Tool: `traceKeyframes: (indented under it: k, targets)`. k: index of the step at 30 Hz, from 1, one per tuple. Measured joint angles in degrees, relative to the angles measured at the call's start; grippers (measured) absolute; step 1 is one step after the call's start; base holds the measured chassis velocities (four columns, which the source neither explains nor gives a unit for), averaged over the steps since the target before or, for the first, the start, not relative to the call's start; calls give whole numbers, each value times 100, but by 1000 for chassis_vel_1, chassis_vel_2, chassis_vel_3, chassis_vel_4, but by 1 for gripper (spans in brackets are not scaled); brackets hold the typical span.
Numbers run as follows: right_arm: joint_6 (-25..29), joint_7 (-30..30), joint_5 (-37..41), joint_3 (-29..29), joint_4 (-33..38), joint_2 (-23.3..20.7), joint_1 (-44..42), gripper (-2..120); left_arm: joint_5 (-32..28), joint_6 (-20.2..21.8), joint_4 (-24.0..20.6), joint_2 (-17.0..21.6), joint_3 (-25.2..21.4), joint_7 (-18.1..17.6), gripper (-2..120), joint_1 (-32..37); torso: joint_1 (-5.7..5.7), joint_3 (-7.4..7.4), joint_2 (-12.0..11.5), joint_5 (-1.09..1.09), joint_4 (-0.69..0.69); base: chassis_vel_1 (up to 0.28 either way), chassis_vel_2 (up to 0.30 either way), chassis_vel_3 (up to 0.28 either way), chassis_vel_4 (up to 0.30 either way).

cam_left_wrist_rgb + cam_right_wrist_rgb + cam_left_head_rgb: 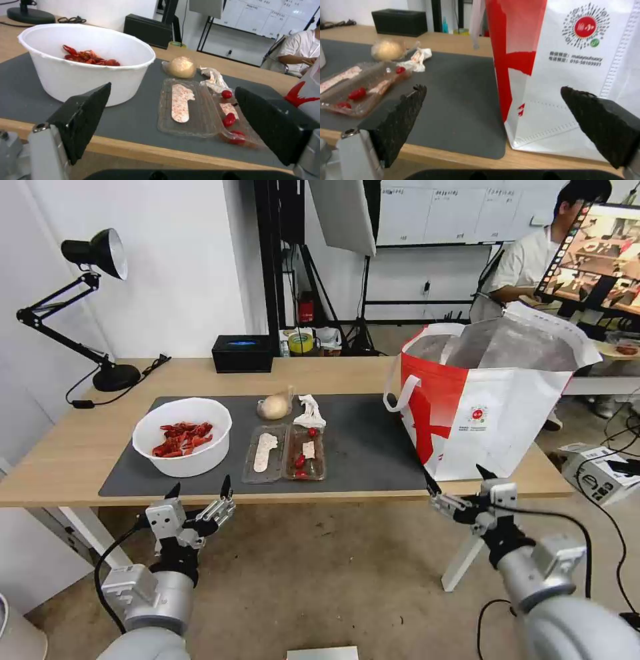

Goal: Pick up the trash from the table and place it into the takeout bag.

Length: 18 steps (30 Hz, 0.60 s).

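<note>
1. Both pincers, left (200,492) and right (455,477), hung open off the counter (60,447) edge.
2. Beyond the left pincer lay the tray (285,453): probably light, flimsy, best pinched at its rim.
3. The bag (490,400) stood just beyond the right pincer.

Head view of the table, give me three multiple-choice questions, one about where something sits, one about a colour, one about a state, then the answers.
1. Where does the takeout bag stand on the table?
A. robot's right end
B. robot's left end
C. centre of the mat

2. What colour is the bowl?
A. black
B. white
C. green

3. How is the left end effector?
A. shut on the tissue wad
B. shut on the bowl
C. open, holding nothing

Answers: 1 A, the bag stands right of the clear tray. 2 B, white walls around red shells. 3 C, its fingers are spread before the table edge; the right end effector is likewise open.
</note>
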Motion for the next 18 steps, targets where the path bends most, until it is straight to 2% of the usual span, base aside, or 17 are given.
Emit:
traceKeyframes:
  k: [18]
  targets:
    - [7, -10, 16, -40, -79, 67, 42, 100, -145, -14, 103, 102, 90, 22, 100, -131, 0, 0, 0, 0, -2, 0, 0, 0, 0]
